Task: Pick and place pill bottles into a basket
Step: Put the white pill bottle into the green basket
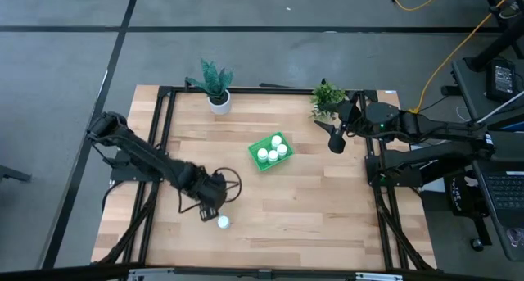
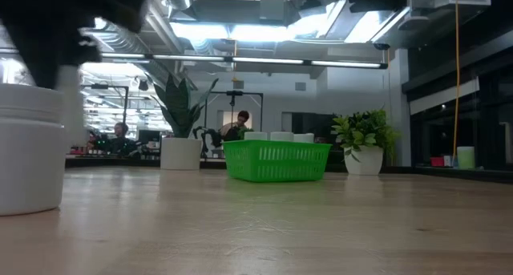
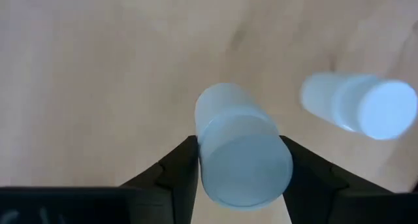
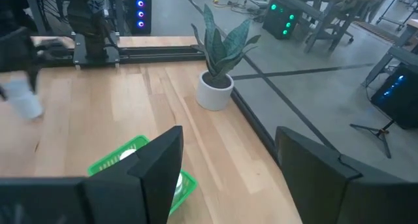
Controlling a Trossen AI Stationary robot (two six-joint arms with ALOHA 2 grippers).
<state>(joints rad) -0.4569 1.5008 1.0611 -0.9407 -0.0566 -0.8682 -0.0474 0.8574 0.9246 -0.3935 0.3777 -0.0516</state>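
Observation:
My left gripper (image 1: pixel 209 207) is near the table's front left, shut on a white pill bottle (image 3: pixel 241 155) that is hidden under it in the high view. A second white bottle (image 1: pixel 223 222) stands on the table just beside it, and also shows in the left wrist view (image 3: pixel 359 106). One bottle (image 2: pixel 30 151) stands on the table at the low view's left edge, under the dark gripper. The green basket (image 1: pixel 260 165) sits mid-table with several white bottles in it. My right gripper (image 1: pixel 334 143) is open and empty, up at the far right. My left gripper pinches the bottle's round body between its two fingers (image 3: pixel 179 162), one on each side (image 3: pixel 202 145). The fingers come from above and point down. The cap end faces the wrist camera and the bottle stays upright. Whether it is clear of the table I cannot tell.
A snake plant in a white pot (image 1: pixel 218 99) stands at the far edge. A small leafy plant (image 1: pixel 327 97) stands at the far right, by my right arm. Bare wood lies between my left gripper and the basket. People sit in the room behind the table.

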